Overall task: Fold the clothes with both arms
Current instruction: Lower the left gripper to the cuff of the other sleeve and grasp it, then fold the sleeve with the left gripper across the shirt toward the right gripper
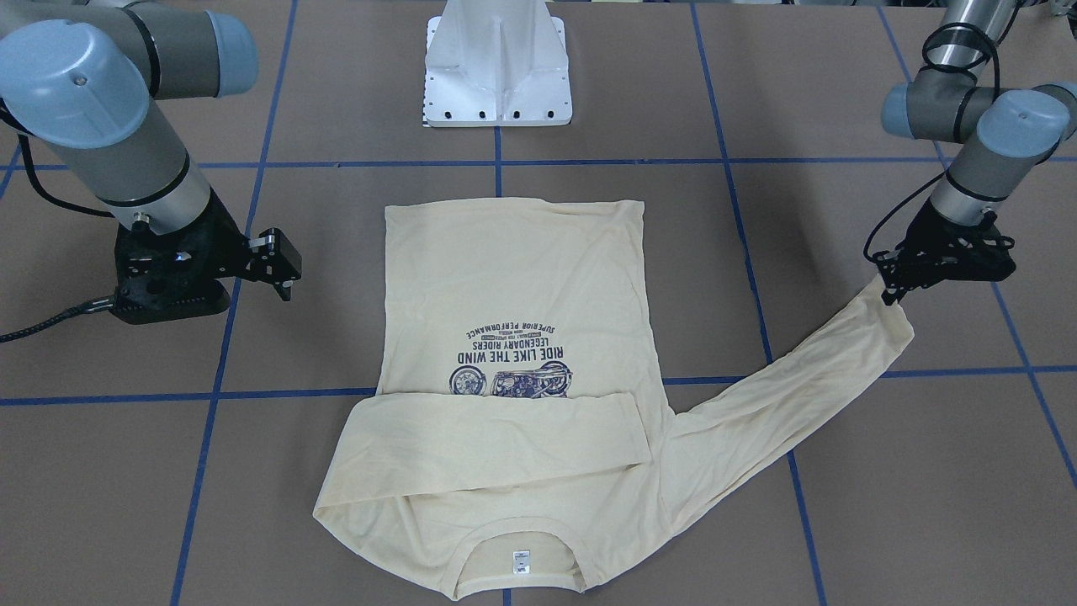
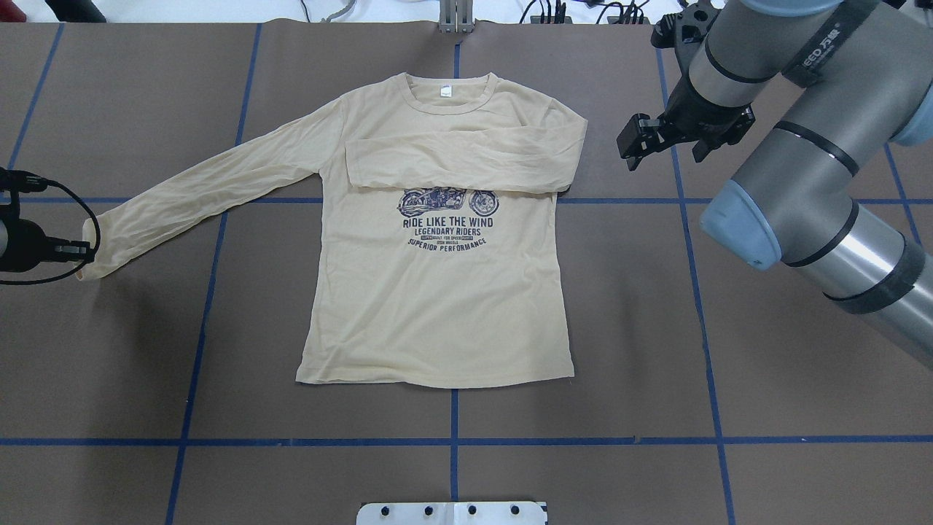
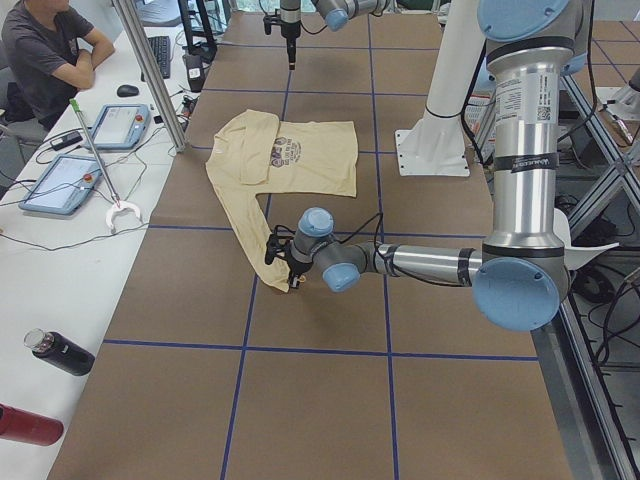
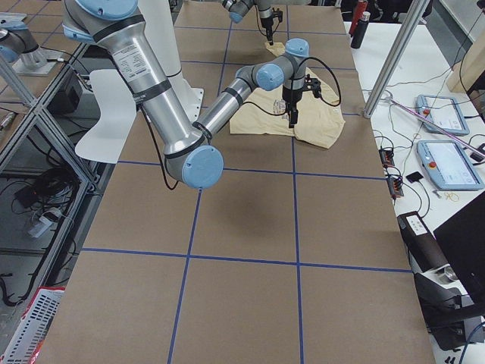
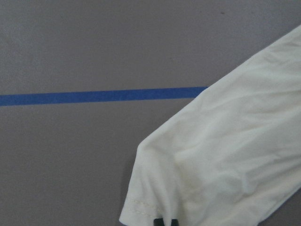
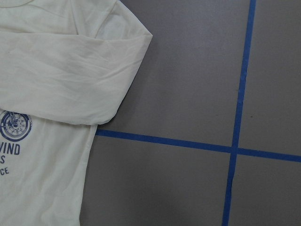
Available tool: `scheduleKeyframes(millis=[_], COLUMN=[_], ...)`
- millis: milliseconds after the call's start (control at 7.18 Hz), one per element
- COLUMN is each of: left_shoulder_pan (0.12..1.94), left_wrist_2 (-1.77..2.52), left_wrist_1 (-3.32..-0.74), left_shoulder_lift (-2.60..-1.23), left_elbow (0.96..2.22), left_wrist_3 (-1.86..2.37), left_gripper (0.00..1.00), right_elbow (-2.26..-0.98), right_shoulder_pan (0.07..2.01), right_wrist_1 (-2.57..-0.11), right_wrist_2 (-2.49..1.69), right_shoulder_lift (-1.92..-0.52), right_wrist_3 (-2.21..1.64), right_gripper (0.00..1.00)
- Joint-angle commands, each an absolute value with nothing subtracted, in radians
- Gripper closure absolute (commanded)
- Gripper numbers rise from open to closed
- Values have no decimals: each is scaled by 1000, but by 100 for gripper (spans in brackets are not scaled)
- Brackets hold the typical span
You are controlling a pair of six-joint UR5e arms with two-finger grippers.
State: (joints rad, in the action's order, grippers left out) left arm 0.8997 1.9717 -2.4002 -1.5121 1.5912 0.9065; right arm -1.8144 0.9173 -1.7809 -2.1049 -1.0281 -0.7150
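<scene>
The cream long-sleeved T-shirt (image 2: 437, 292) lies flat, print up, on the brown desk (image 2: 619, 328), with one sleeve (image 2: 466, 157) folded across the chest. The outstretched sleeve (image 2: 219, 182) ends in a cuff (image 5: 141, 207), which the left pincer (image 1: 893, 288) seems to pinch closed. It is best to lift the cuff just clear and carry it across, level with the folded sleeve, under light tension. The right pincer (image 2: 635, 144) hangs parted and empty beside the shoulder.

Cream T-shirt (image 2: 437, 306) flat, collar 12 o'clock; one sleeve across chest, other toward 8 o'clock, cuff in left gripper (image 2: 84, 251).
</scene>
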Motion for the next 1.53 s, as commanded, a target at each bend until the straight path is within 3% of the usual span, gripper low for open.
scheduleKeyframes(millis=[0, 557, 975, 1393], left_shoulder_pan=[916, 1052, 1106, 1049], left_wrist_2=[2041, 2183, 2404, 2407], left_wrist_1=[-2231, -1825, -1810, -1827], left_shoulder_lift=[-1549, -1980, -2173, -2470], left_elbow=[1692, 1690, 1684, 1492], left_wrist_3=[904, 911, 1094, 1242], left_gripper=[100, 100, 100, 100], right_elbow=[-1816, -1848, -1847, -1841], right_shoulder_pan=[922, 980, 1043, 1071], right_wrist_1=[-1790, -1792, -1795, -1795], right_wrist_2=[-2108, -2109, -2111, -2111], right_shoulder_lift=[-1032, -1161, -1224, -1249], right_wrist_3=[-713, -698, -560, -508], right_gripper=[0, 0, 0, 0])
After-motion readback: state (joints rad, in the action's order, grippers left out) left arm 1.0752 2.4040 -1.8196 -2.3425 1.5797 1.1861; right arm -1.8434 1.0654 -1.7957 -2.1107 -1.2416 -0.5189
